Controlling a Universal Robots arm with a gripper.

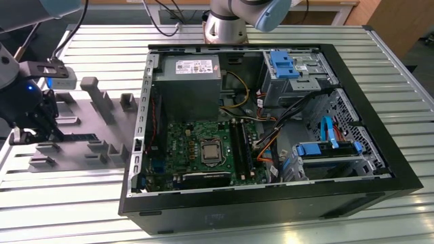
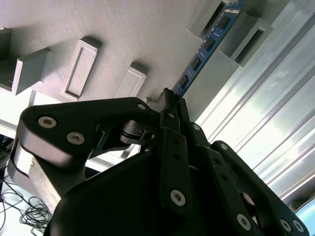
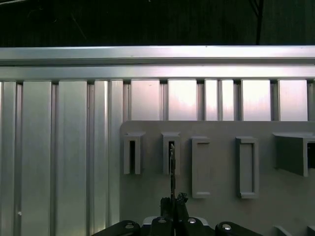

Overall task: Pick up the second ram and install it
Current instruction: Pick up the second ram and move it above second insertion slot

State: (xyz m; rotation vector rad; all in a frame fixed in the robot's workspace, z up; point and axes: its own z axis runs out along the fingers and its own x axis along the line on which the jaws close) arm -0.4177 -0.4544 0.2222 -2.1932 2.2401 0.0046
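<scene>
end effector (image 2: pixel 169 104) pinching one end of the second ram (image 2: pixel 206 46), at the grey slotted tray (image 2: pixel 98 29)

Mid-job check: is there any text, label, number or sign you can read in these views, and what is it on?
Nothing can be read.
White label on the power supply: print too small to read.
Sticker on the computer case front edge: blurred.
Markings on the motherboard: too small.
On the second ram, gripped by the hand: no legible print.
Grey holder tray: no text.
</scene>
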